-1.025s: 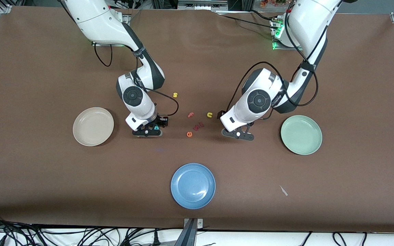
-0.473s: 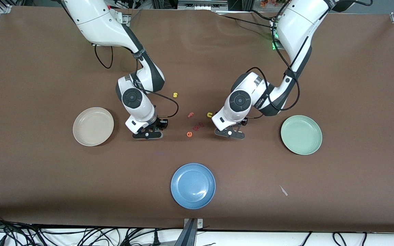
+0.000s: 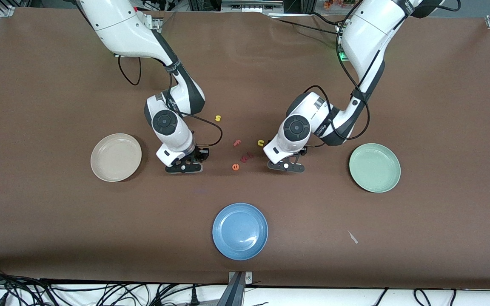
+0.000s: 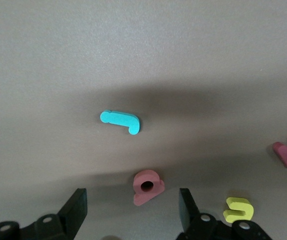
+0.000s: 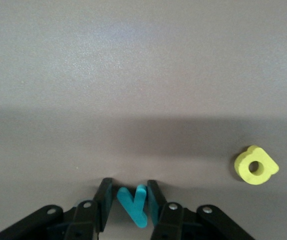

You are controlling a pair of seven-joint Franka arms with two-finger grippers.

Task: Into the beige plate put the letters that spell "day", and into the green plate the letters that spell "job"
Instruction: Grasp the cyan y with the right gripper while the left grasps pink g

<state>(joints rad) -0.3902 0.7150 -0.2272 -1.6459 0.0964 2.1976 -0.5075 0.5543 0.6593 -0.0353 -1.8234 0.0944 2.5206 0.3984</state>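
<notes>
My right gripper (image 3: 183,167) is down on the table beside the beige plate (image 3: 116,157). In the right wrist view the right gripper (image 5: 128,187) has its fingers drawn in tight on either side of the teal y (image 5: 133,204), which lies flat on the cloth. The yellow a (image 5: 255,166) lies a short way off. My left gripper (image 3: 286,166) hangs low between the loose letters and the green plate (image 3: 374,167). It is open (image 4: 132,200), and the pink b (image 4: 147,186) lies just ahead of the gap. The teal j (image 4: 120,121) lies a little past the b.
A blue plate (image 3: 240,230) sits nearest the front camera. Between the grippers lie an orange e (image 3: 235,167), a pink f (image 3: 237,143), dark red pieces (image 3: 247,157) and a yellow u (image 3: 260,143). A yellow s (image 3: 217,118) lies farther back.
The right gripper's fingers have drawn in around the teal y. The left arm has shifted toward the loose letters, settling lower, and its jaws have narrowed slightly.
</notes>
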